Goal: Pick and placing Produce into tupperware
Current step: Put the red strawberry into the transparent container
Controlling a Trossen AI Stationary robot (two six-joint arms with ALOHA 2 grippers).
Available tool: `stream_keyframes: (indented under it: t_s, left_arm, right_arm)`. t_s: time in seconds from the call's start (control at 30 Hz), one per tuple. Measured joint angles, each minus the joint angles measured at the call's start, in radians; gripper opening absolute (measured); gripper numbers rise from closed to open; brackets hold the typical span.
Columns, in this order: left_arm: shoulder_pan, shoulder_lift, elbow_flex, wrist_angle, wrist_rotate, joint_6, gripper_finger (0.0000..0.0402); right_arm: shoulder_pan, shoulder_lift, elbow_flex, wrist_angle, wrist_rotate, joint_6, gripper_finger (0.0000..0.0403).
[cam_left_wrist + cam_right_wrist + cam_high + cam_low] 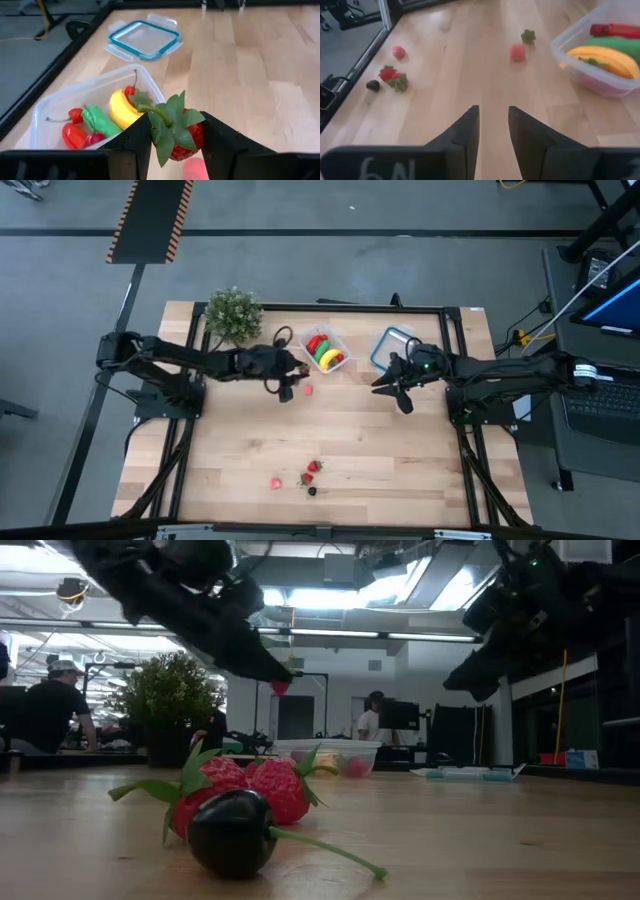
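strawberry (176, 131) clamped in left gripper (175, 142) beside tupperware (55, 107) | right gripper (494, 131) slightly apart, empty

The left arm reached in from the table's left edge, stretched toward the far middle, its left gripper (289, 376) raised off the surface with the fingers (137, 140) closed on a strawberry (176, 131). The right arm reached in from the right, its right gripper (388, 386) hovering with fingers (465, 131) slightly parted, holding nothing.
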Motion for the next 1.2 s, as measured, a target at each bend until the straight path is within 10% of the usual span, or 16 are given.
stream_keyframes:
  t_s: [0.5,1.2]
  left_arm:
    - [0.088,0.254,0.347,-0.327,0.136,0.218,0.0129]
    - [0.265,0.273,0.43,-0.395,0.282,0.296,0.0129]
  right_arm:
    - [0.0,0.048,0.0,0.067,0.0,-0.023,0.0106]
    - [0.0,0.047,0.0,0.095,0.0,-0.025,0.0106]
